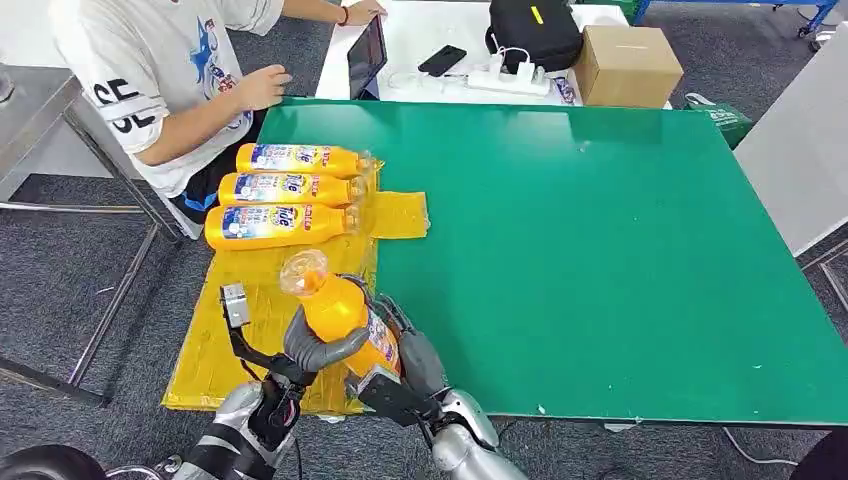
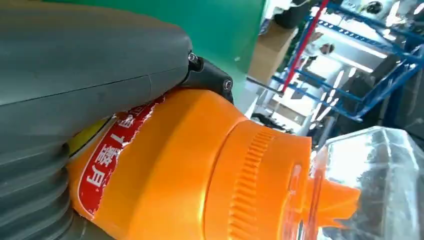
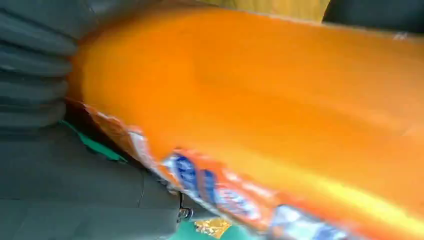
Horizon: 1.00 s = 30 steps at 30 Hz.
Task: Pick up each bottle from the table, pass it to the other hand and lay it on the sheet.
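Note:
An orange bottle with a clear cap stands nearly upright above the near edge of the yellow sheet, its cap pointing up and away. Both hands are on it: my left hand wraps its grey thumb round the body from the left, and my right hand rests open against the labelled side from the right. Up close, the left wrist view has the bottle under the left hand. The bottle is blurred against the right hand. Three more orange bottles lie side by side on the sheet's far end.
The green table stretches to the right. A person sits at the far left corner with a hand near the table edge. Behind stands a white table with a tablet, a black bag and a cardboard box.

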Each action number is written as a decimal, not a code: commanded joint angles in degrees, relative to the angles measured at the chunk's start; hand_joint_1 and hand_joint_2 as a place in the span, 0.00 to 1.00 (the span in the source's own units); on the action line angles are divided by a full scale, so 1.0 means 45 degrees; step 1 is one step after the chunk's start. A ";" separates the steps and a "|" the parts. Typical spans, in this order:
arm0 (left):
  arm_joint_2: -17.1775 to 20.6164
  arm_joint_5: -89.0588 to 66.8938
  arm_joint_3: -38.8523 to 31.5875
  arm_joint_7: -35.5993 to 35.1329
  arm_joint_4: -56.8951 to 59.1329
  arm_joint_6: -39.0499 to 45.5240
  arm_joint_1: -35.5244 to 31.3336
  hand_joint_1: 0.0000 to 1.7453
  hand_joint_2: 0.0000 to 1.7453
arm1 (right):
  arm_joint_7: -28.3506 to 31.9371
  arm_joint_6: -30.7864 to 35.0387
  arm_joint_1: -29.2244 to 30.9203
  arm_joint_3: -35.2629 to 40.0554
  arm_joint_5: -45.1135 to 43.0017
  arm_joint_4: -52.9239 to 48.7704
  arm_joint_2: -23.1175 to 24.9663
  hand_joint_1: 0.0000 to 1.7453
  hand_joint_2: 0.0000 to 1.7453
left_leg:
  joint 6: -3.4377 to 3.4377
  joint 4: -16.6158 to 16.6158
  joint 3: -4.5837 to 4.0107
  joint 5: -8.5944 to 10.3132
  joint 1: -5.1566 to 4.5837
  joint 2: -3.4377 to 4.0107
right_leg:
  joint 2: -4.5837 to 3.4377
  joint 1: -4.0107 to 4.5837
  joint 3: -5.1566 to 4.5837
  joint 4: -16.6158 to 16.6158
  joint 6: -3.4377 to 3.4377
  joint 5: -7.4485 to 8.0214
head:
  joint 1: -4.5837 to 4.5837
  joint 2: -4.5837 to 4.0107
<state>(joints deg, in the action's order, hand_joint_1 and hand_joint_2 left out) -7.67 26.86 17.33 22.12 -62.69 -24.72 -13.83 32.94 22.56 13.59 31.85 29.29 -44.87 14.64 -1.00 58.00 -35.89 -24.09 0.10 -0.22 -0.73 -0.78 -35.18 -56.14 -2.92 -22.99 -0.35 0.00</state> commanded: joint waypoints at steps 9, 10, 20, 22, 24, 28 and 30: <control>-0.0266 -0.4573 -0.3039 0.2648 -0.1926 0.6372 -0.1155 1.00 1.00 | 0.0604 0.0237 -0.1293 -0.1463 -0.1053 -0.4714 -0.0735 0.00 0.00 | 0.0008 0.0007 0.0014 -0.0011 0.0015 -0.0019 | 0.0030 0.0018 0.0024 -0.0001 0.0016 -0.0013 | -0.0005 0.0000; -0.0215 -0.4588 -0.3224 0.2592 -0.1982 0.6334 -0.1248 1.00 1.00 | 0.0558 0.0209 -0.1383 -0.1404 -0.1075 -0.5051 -0.0803 0.00 0.00 | 0.0010 0.0011 0.0038 -0.0023 0.0022 -0.0020 | 0.0036 0.0026 0.0052 0.0001 0.0022 -0.0024 | -0.0005 0.0000; 0.1036 -1.2611 -0.3160 0.2849 0.0783 1.1418 -0.2878 1.00 1.00 | 0.1569 0.2458 -0.2045 -0.1381 -0.2350 -0.9453 -0.0868 0.00 0.00 | 0.0019 0.0012 0.0047 -0.0021 0.0020 -0.0032 | 0.0049 0.0025 0.0058 -0.0014 0.0033 -0.0031 | -0.0005 0.0000; 0.1036 -1.2611 -0.3160 0.2849 0.0783 1.1418 -0.2878 1.00 1.00 | 0.1569 0.2458 -0.2045 -0.1381 -0.2350 -0.9453 -0.0868 0.00 0.00 | 0.0005 -0.0005 0.0011 0.0000 0.0003 -0.0033 | 0.0036 0.0004 0.0020 -0.0002 0.0012 -0.0009 | -0.0010 0.0000; 0.1036 -1.2611 -0.3160 0.2849 0.0783 1.1418 -0.2878 1.00 1.00 | 0.1569 0.2458 -0.2045 -0.1381 -0.2350 -0.9453 -0.0868 0.00 0.00 | 0.0005 -0.0006 0.0014 -0.0001 0.0003 -0.0021 | 0.0024 0.0004 0.0020 0.0002 0.0012 -0.0006 | 0.0000 0.0000; 0.0983 -1.2627 -0.3145 0.2877 0.0789 1.1451 -0.2860 1.00 1.00 | 0.1569 0.2439 -0.2053 -0.1371 -0.2385 -0.9436 -0.0888 0.00 0.00 | 0.0008 -0.0008 0.0022 -0.0004 0.0006 -0.0025 | 0.0040 0.0008 0.0028 0.0005 0.0015 -0.0013 | -0.0005 0.0000; 0.1560 -1.4434 -0.2248 0.2135 0.1488 1.1010 -0.3052 1.00 1.00 | 0.1569 0.3322 -0.1983 -0.1141 -0.2900 -0.9930 -0.1146 0.00 0.00 | 0.0011 -0.0004 0.0029 -0.0009 0.0011 -0.0035 | 0.0048 0.0014 0.0039 0.0004 0.0019 -0.0018 | -0.0005 0.0000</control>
<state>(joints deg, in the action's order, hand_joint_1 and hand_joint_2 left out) -4.55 -29.94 2.78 35.17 -64.98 26.82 -23.32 39.98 33.48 4.00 26.21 19.06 -85.64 12.52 -1.00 58.00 -35.94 -24.08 0.10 -0.27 -0.69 -0.78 -35.24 -56.16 -2.93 -22.99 -0.37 0.00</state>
